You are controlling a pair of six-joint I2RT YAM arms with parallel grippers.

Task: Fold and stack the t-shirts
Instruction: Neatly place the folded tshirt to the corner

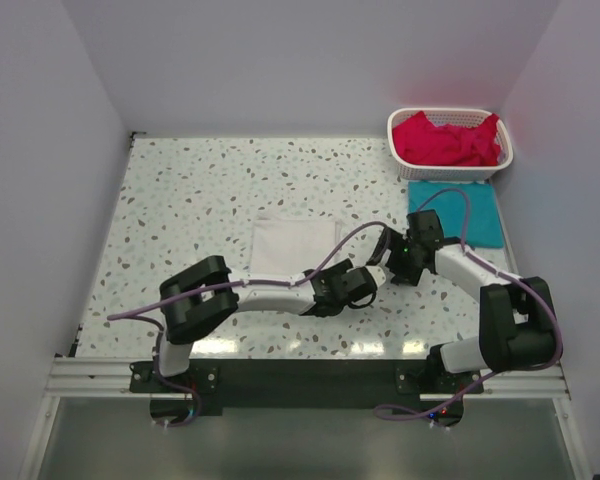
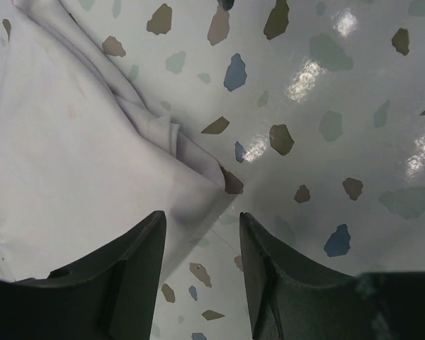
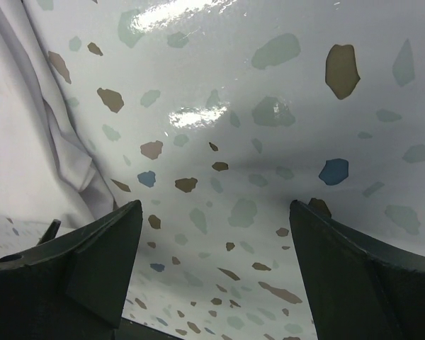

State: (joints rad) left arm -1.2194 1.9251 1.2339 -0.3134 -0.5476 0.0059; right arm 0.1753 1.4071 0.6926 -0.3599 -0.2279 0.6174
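A folded white t-shirt [image 1: 293, 245] lies flat mid-table. Its near right corner [image 2: 216, 185] rests just ahead of my left gripper [image 2: 200, 227], which stands partly open over the shirt's edge with bare table showing between the fingers. My right gripper [image 3: 216, 205] is wide open over bare table, and the white t-shirt [image 3: 28, 142] is off to its left. In the top view both grippers, left [image 1: 363, 278] and right [image 1: 388, 258], hang close together right of the white shirt. A folded teal t-shirt [image 1: 458, 212] lies at the back right. Red-pink t-shirts [image 1: 445, 140] fill the basket.
A white lattice basket [image 1: 500, 165] stands in the far right corner, just behind the teal shirt. White walls close in the speckled table [image 1: 190, 190] on the left, back and right. A purple cable [image 1: 345, 243] loops over the left arm.
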